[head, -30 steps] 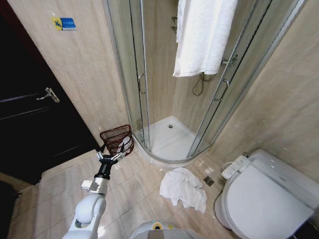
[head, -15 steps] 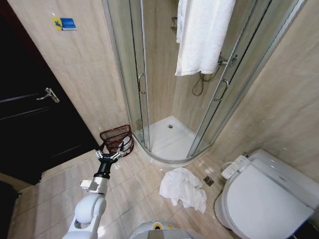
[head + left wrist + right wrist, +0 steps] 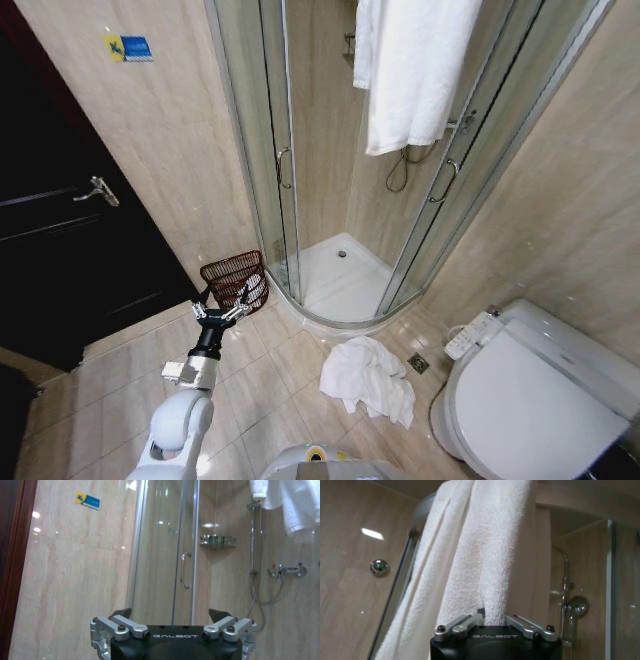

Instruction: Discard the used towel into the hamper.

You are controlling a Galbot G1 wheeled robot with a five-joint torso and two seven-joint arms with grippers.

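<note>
Swinging rightward since a second ago, the towel [image 3: 415,70] hangs clamped in my right gripper [image 3: 492,620]; left gripper [image 3: 222,312], fingers apart, waits by the hamper [image 3: 235,280].

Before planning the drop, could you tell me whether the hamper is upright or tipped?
Tipped: the hamper leans, its open rim facing the left gripper.

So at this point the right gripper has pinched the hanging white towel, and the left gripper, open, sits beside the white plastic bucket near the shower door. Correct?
One thing is wrong: it is no white plastic bucket but a dark reddish-brown wire hamper, as the head view shows. The rest holds: the right gripper pinches the hanging white towel, and the left gripper, open, sits beside the hamper near the shower door.
</note>
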